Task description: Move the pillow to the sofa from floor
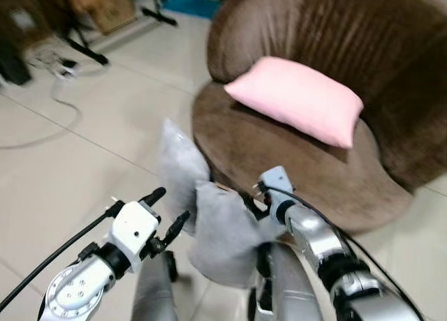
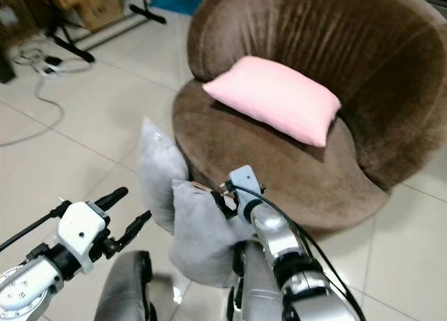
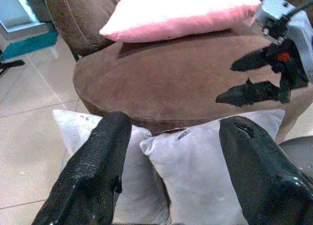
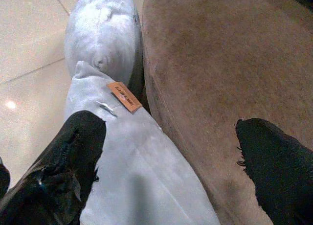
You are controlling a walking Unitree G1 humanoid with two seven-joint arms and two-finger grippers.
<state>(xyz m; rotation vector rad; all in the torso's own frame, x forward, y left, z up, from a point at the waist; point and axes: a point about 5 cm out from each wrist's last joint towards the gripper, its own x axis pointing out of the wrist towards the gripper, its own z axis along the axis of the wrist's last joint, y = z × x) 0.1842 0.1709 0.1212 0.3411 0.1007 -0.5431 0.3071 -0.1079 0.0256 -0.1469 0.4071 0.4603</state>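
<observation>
Both grippers spread wide — left gripper (image 1: 167, 211), right gripper (image 3: 249, 78) — flanking the near grey pillow (image 1: 223, 237) leaning against the sofa (image 1: 279, 153), apparently lining up a lift.

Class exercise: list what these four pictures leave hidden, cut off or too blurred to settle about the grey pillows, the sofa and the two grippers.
- Nearer grey pillow: its base, hidden by the robot's body in the eye views.
- Farther grey pillow: its lower part, behind the nearer one.
- Brown sofa: its right side, cut by the frame edge.
- Right gripper: whether it touches the pillow; the eye views are blurred.
- Left gripper: contact likewise unclear.
</observation>
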